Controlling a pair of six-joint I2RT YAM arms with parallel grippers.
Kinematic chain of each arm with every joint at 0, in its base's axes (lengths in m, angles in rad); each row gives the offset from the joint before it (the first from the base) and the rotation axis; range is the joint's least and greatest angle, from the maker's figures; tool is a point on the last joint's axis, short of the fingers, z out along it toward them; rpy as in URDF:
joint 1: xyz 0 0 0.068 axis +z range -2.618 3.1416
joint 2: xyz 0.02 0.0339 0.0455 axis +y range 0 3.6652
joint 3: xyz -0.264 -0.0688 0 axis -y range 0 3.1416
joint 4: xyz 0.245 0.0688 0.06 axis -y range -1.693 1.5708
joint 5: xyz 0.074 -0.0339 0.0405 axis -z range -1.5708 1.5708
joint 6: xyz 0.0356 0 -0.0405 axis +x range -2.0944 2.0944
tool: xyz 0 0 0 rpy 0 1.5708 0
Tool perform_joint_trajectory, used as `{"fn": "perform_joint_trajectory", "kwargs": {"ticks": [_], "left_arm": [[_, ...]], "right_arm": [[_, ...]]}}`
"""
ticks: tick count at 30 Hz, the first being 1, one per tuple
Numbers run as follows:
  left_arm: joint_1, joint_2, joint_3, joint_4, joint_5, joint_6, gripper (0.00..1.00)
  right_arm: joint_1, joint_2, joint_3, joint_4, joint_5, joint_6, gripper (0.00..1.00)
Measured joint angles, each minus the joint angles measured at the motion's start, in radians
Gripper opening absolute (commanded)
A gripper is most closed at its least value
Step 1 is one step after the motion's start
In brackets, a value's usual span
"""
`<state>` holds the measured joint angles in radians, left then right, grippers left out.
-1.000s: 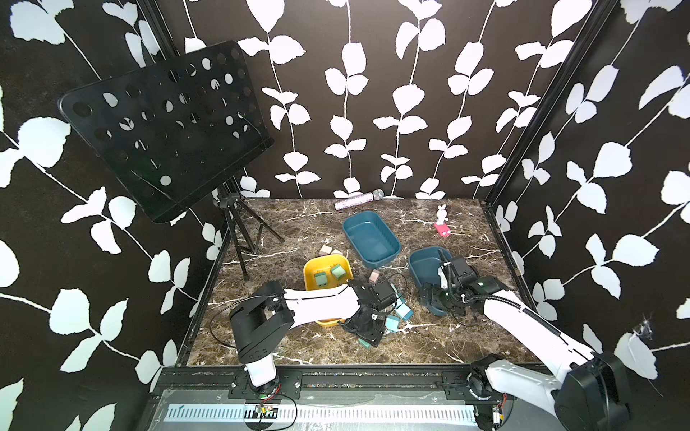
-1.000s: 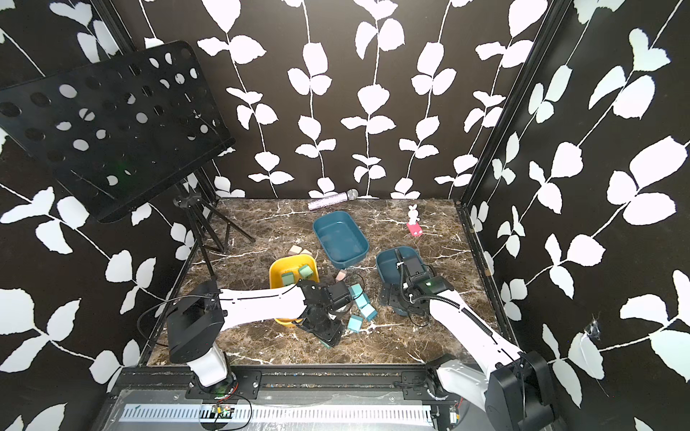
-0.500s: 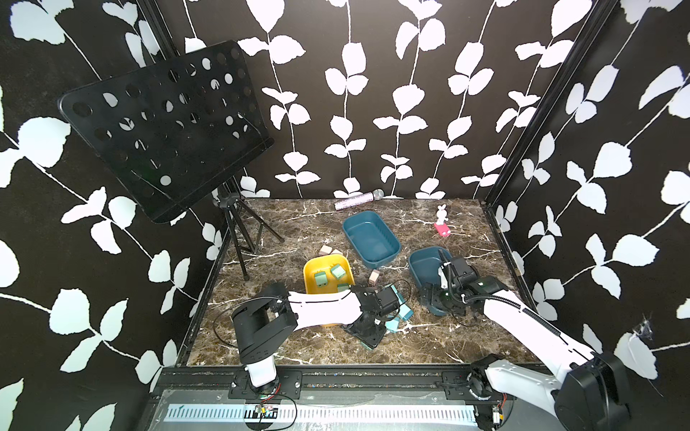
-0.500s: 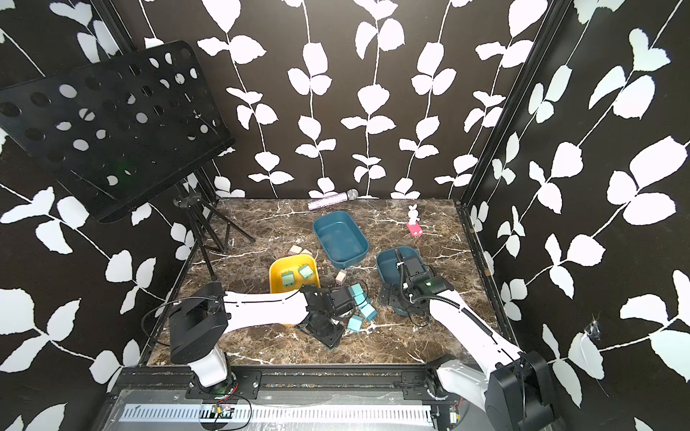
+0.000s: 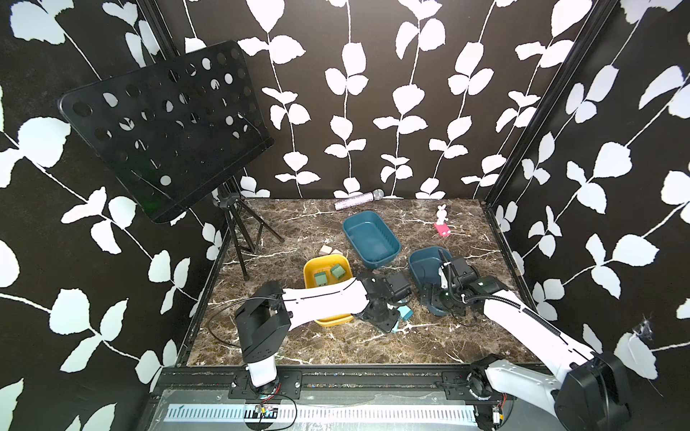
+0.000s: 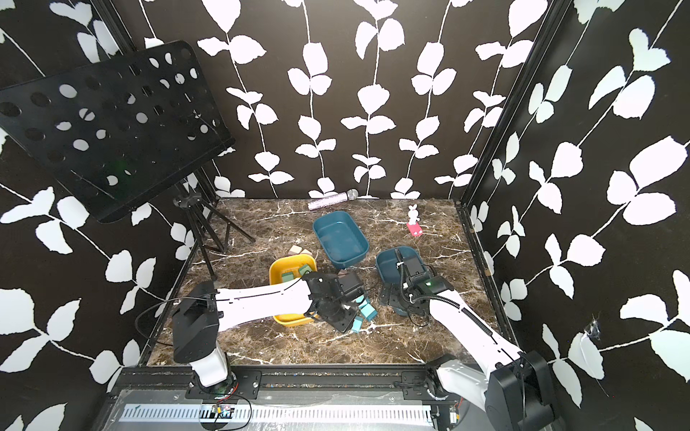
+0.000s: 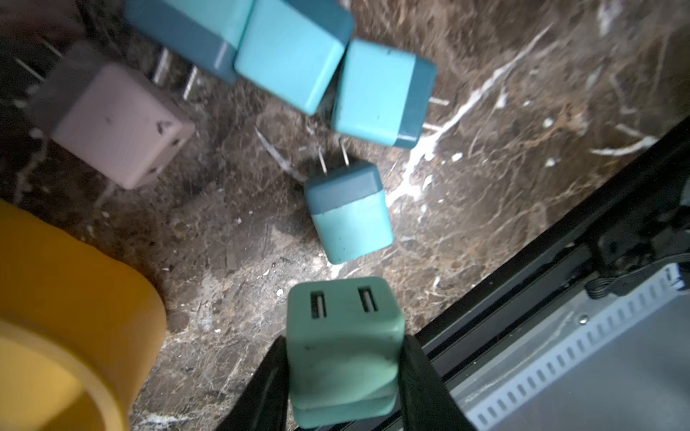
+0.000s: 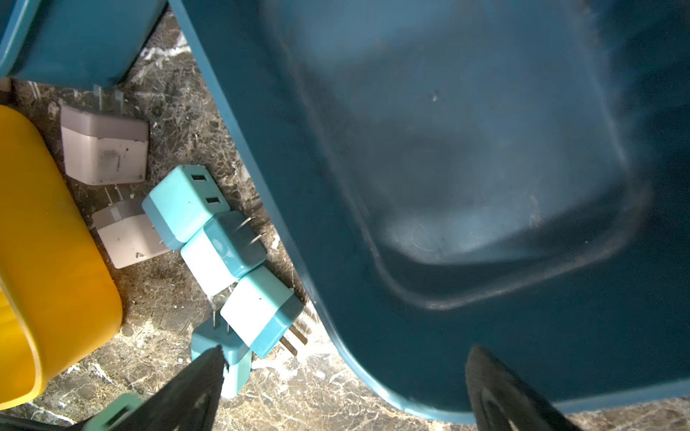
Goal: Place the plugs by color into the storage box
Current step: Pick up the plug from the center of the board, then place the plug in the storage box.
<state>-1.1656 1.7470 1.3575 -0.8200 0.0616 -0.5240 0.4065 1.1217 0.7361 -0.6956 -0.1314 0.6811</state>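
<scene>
- Fingers (image 7: 266,384) of the left hand (image 7: 343,360) pinch a mint green plug (image 7: 343,324), socket face outward, by the yellow bin (image 7: 74,280) near the bench (image 7: 522,130) front edge.
- Right hand (image 8: 347,377) is spread wide and holds nothing, above the small teal bin (image 8: 485,149).
- Four light blue plugs (image 8: 220,253) lie on the bench between those bins: three touching in a row, one just beside.
- Two pink-beige plugs (image 8: 104,149) lie beside the yellow bin.
- Two green plugs (image 5: 320,278) lie inside the yellow bin.
- Larger teal bin (image 5: 369,239) sits toward the back edge.
</scene>
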Motion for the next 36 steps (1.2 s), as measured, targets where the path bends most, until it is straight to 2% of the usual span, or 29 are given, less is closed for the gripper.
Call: {"fn": "perform_joint_trajectory", "kwargs": {"ticks": [4,10,14,24,29,33,36], "left_arm": [[0.069,-0.063,0.002,-0.006,0.002,-0.011,0.35],[0.280,-0.254,-0.103,-0.044,-0.028,-0.018,0.35],[0.385,-0.309,-0.152,-0.087,-0.055,-0.013,0.36],[0.517,-0.208,-0.309,-0.073,-0.084,-0.003,0.37],[0.568,-0.127,-0.320,-0.029,-0.098,0.002,0.40],[0.572,-0.079,-0.319,0.003,-0.096,0.002,0.48],[0.571,-0.081,-0.319,0.002,-0.101,-0.001,0.62]], "right_arm": [[0.000,0.024,0.010,0.002,-0.001,0.000,0.98],[0.000,0.051,0.029,0.014,-0.004,0.000,0.98],[0.000,0.052,0.029,0.016,-0.004,-0.001,0.98],[0.000,0.073,0.045,0.014,-0.009,-0.013,0.98],[0.000,0.072,0.054,0.011,-0.011,-0.022,0.98],[0.000,0.072,0.056,-0.006,-0.011,-0.031,0.98],[0.006,0.071,0.073,-0.027,-0.011,-0.036,0.96]]}}
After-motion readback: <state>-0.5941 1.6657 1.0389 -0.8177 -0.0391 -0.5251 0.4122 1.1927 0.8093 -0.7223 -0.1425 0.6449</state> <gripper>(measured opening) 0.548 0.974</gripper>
